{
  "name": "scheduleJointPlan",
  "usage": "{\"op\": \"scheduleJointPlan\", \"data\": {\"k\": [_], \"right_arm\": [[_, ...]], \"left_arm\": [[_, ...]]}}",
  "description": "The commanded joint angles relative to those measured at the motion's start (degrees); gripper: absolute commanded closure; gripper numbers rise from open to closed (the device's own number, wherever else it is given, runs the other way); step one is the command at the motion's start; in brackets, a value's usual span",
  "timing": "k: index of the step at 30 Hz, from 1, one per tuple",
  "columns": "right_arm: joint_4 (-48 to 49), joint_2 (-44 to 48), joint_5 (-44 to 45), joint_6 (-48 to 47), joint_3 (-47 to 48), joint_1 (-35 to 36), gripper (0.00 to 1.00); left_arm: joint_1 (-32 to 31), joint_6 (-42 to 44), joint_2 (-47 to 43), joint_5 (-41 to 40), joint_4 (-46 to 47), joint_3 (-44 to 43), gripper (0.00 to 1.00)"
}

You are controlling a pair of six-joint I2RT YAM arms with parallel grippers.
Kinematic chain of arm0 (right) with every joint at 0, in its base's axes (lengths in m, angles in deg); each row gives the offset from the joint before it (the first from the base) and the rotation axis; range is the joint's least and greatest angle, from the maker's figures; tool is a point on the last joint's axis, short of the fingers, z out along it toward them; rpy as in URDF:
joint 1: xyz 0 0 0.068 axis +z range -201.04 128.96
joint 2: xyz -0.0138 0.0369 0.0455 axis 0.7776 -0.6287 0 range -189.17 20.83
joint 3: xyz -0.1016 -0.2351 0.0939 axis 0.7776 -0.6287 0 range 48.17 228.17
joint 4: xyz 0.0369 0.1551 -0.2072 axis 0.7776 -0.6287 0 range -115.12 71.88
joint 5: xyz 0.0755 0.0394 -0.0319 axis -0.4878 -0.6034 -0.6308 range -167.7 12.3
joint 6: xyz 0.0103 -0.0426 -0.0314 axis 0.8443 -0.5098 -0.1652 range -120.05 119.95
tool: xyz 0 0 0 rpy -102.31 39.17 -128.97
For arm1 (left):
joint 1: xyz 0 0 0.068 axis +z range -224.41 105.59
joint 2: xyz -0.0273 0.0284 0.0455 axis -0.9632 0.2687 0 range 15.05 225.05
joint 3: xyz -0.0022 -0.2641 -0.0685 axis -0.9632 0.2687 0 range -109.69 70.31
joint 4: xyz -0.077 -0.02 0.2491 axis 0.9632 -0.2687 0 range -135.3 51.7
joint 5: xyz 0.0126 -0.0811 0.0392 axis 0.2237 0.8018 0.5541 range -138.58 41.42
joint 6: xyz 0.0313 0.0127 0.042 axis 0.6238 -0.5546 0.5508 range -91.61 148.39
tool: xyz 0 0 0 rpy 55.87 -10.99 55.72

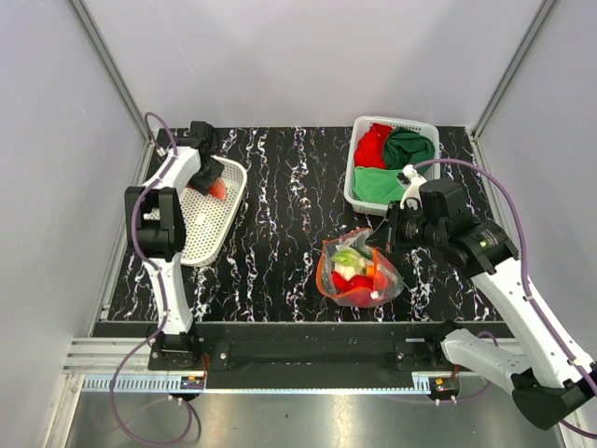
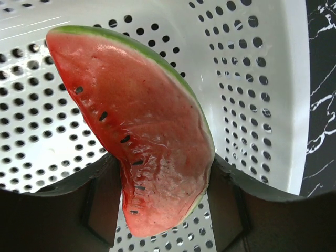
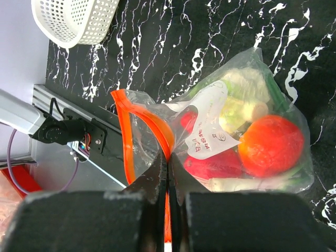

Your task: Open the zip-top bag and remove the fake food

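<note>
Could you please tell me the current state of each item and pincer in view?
zip-top bag: mouth open, zip strip pinched.
watermelon slice: out of the bag, gripped over the left basket.
rest of the fake food: inside the bag.
left pincer: shut on the watermelon slice.
right pincer: shut on the bag's zip strip.
right basket: holds red and green cloths.

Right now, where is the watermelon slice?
The watermelon slice is held in the left gripper over the white mesh basket at the table's left, well apart from the zip-top bag near the front middle.
</note>
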Motion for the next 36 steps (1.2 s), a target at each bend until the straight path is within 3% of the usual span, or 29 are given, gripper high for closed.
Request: {"op": "scheduleJointPlan", "data": {"k": [1,2,4,8,10,13,17,20,24,29,33,36], "right_arm": [[3.33,0.75,-2.07,0.58,1.3,0.2,1.0],[3.95,0.58,-3.03,0.94,0.94,0.2,1.0],[5.53,0.49,-4.27,1.11,-0.11,0.2,1.0],[6.68,-0.21,-4.8,1.12,-1.26,0.12,1.0],[6.94,-0.74,-4.8,0.77,-1.26,0.2,1.0],[6.77,-1.27,-4.54,0.41,-0.21,0.12,1.0],[6.86,-1.18,-4.45,0.94,-0.11,0.2,1.0],[8.35,-0.75,-4.19,0.76,-1.87,0.2,1.0],[9.49,-0.65,-2.43,0.5,-2.58,0.12,1.0],[10.2,-2.5,-2.69,3.13,-1.35,0.2,1.0],[11.42,-3.03,-2.96,4.28,-1.52,0.12,1.0],[13.53,-3.73,-3.66,5.51,-1.7,0.2,1.0]], "left_arm": [[0.3,-1.81,1.94,-0.6,1.59,-4.52,0.63],[0.48,-1.9,2.38,-0.34,1.68,-4.69,0.54],[0.83,-1.81,3.61,1.06,1.68,-5.39,0.46],[1.01,0.03,4.32,2.03,1.33,-6.89,0.12],[1.01,2.39,3.88,1.6,0.37,-7.94,0.04],[1.1,4.95,0.38,0.98,-0.34,-5.59,0.02],[0.75,7.32,-9.71,3.34,0.1,0.99,0.02],[-2.93,13.38,-19.72,9.58,1.68,6.97,0.07],[-13.02,18.31,-28.97,18.44,2.21,10.85,0.18],[-23.85,18.76,-41.18,21.36,5.36,17.35,0.33],[-33.76,18.22,-46.74,24.79,9.93,23.07,0.47],[-40.53,22.61,-48.41,24.36,11.52,25.01,0.54]]}}
